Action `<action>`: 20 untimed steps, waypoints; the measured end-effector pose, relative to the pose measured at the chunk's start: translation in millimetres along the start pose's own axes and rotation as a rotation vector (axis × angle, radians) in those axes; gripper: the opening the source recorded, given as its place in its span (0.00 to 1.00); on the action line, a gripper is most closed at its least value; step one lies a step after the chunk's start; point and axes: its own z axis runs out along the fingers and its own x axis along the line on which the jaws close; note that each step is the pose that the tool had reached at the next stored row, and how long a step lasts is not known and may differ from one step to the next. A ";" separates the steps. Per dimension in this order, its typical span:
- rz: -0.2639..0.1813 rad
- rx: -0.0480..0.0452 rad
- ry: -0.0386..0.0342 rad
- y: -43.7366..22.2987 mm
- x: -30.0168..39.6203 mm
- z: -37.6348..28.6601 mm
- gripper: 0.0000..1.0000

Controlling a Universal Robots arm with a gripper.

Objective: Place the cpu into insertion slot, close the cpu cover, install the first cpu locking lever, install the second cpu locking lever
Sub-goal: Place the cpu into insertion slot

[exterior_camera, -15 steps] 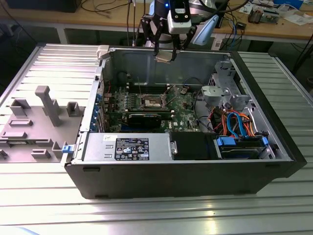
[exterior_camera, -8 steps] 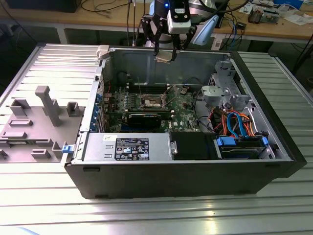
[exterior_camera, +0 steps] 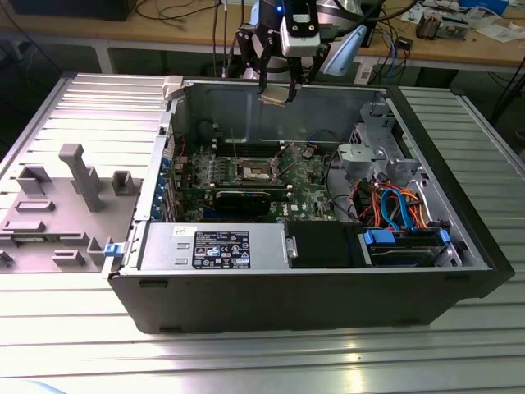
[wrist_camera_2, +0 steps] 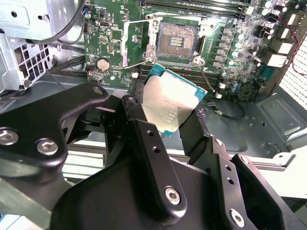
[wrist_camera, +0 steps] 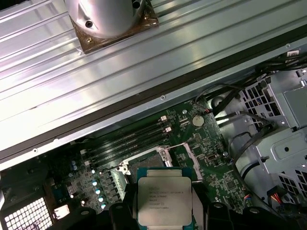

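Note:
My gripper [exterior_camera: 277,89] hangs above the far wall of the open computer case and is shut on the cpu [exterior_camera: 277,96]. In both wrist views the cpu [wrist_camera_2: 170,103] [wrist_camera: 164,199] shows as a silver square chip with a teal edge, pinched between the black fingers [wrist_camera_2: 139,120]. The insertion slot [wrist_camera_2: 176,42] [exterior_camera: 253,171] lies bare on the green motherboard [wrist_camera_2: 110,43], some way below the chip. The cpu cover [wrist_camera_2: 135,44] stands swung open at one side of the slot. Thin wire levers stand raised beside the socket.
A power supply [exterior_camera: 213,246] fills the case's front at the exterior view's left. A drive cage with orange and blue cables [exterior_camera: 394,205] sits at its right. Memory slots [wrist_camera: 129,139] and a coin battery [wrist_camera_2: 102,63] flank the socket. A grey fixture tray [exterior_camera: 57,205] lies outside the case.

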 end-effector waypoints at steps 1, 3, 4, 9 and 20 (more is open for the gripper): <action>0.000 0.0000 0.0000 0.0 0.0 0.0 0.54; 0.000 0.0000 0.0000 0.0 0.0 0.0 0.54; 0.000 0.0000 0.0000 0.0 0.0 0.0 0.54; 0.022 -0.0003 -0.0019 0.0 0.0 0.0 0.54; 0.087 -0.0017 -0.0078 0.0 0.0 0.4 0.54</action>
